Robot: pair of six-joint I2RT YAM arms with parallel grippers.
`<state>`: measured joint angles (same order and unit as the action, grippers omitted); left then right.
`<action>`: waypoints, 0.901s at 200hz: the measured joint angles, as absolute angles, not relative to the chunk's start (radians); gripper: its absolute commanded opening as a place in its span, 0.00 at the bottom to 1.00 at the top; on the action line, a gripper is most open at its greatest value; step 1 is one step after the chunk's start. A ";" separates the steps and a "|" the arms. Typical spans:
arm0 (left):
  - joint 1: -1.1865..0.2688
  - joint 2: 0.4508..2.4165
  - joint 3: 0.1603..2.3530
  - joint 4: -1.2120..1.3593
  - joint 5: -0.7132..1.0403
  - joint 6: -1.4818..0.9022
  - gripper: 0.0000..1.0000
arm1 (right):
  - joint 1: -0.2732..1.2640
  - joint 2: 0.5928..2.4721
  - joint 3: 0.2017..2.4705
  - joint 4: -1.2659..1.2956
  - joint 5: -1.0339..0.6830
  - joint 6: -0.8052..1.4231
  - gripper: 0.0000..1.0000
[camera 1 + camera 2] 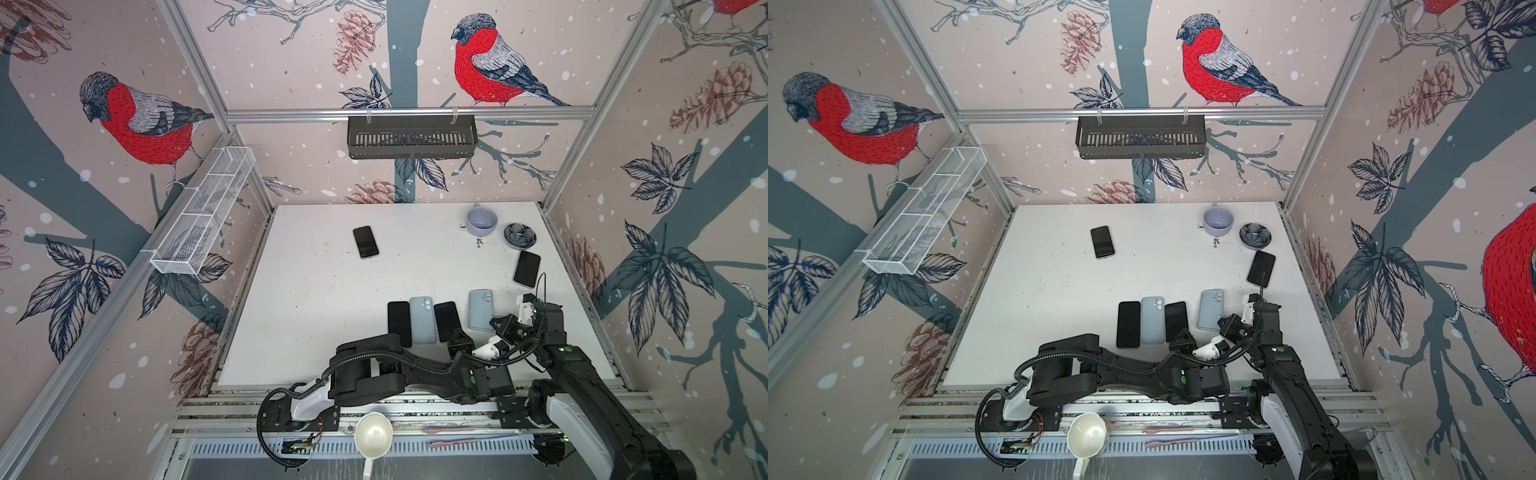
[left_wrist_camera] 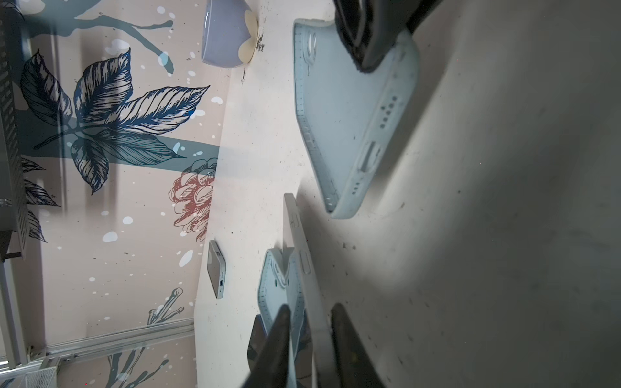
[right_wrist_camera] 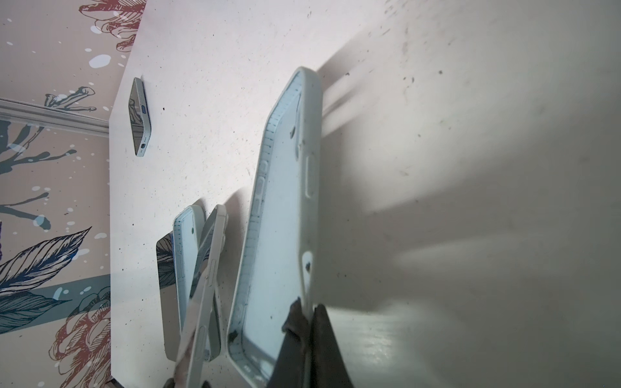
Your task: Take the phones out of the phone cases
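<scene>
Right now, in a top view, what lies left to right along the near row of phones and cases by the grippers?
black phone → empty blue case → second black phone → second blue case

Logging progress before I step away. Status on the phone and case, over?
Left gripper open, straddling the phone. Right gripper shut on empty case, by its wall. Phone out, tilted against neighbouring case.

Left hand [image 2: 311, 307] parted (slightly), right hand [image 3: 309, 305] clamped.
</scene>
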<state>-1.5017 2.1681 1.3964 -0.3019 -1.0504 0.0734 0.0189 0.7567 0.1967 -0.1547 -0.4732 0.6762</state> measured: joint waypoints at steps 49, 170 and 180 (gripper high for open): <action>-1.489 2.176 1.377 -0.270 -1.037 0.073 0.60 | 0.033 0.769 0.189 -0.149 -0.491 0.674 0.00; -1.460 2.168 1.357 -0.258 -1.070 0.063 0.99 | 0.102 0.781 0.183 -0.104 -0.415 0.679 0.01; -1.462 2.156 1.353 -0.265 -1.070 0.059 0.99 | 0.115 0.782 0.183 -0.101 -0.403 0.680 0.00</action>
